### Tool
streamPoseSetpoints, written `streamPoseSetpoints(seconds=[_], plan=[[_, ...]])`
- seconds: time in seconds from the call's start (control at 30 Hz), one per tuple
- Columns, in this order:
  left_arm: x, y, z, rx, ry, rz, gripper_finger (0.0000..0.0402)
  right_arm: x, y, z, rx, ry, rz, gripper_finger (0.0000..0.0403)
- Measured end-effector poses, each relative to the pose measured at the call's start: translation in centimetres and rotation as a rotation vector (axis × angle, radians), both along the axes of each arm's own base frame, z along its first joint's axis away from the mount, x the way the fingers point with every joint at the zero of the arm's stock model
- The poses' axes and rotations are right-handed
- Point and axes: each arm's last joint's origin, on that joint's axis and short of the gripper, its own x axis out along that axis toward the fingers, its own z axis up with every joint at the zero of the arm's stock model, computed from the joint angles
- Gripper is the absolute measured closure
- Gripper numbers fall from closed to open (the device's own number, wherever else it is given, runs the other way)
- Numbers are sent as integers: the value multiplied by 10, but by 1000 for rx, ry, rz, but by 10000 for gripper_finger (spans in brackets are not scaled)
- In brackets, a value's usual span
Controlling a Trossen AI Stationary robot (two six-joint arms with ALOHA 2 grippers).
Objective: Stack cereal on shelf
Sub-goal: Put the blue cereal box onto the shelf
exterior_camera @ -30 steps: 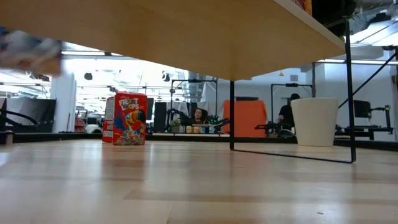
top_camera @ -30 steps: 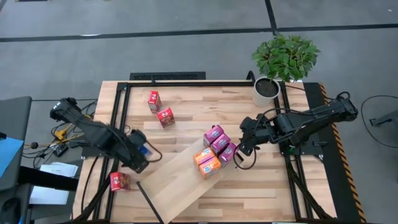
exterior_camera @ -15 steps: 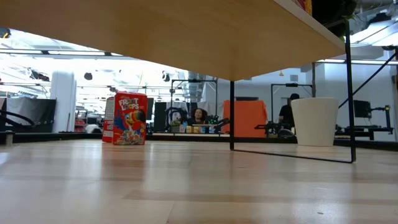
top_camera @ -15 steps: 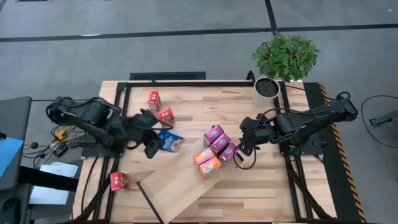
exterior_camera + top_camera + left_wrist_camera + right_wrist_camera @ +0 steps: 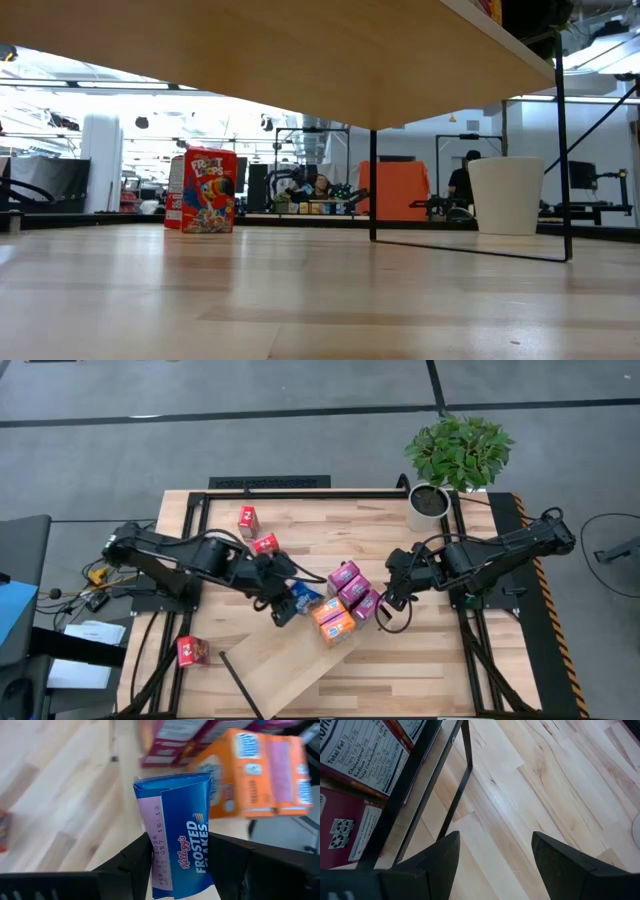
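Where the pale wood shelf (image 5: 290, 650) lies slantwise across the table (image 5: 330, 525), five small cereal boxes cluster on its upper end: three magenta boxes (image 5: 352, 588) and two orange boxes (image 5: 333, 620). A blue box (image 5: 300, 598) — its side reads "Frosted Flakes" in the left wrist view — is pinched between the jaws of the left gripper (image 5: 287, 600), just beside the orange pair. Two red boxes (image 5: 256, 535) stand on the table near its far edge, and another red box (image 5: 192, 651) lies near the front left corner.

From table height, the shelf's underside, a black wire leg, a white plant pot (image 5: 506, 195) and red Froot Loops packaging show, with the room behind. The right wrist view shows magenta box backs behind the black frame.

Reaching out long and low, the left arm spans the table toward the cluster. Opposite it, the right gripper (image 5: 385, 600) sits beside the magenta boxes, jaws spread and empty.
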Motion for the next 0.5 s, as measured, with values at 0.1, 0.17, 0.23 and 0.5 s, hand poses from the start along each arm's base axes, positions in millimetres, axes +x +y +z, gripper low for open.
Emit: streamPoseSetpoints(seconds=[0.1,0.17,0.23,0.5], plan=[[7,-4,-4,-25,0,-42,251,0,0,0,-1,1,2,128],[12,-6,-8,-40,8,-60,251,0,0,0,-1,1,2,128],[13,-6,-9,-44,11,-63,251,0,0,0,-1,1,2,128],[16,-2,-9,-51,7,-42,251,0,0,0,-1,1,2,128]])
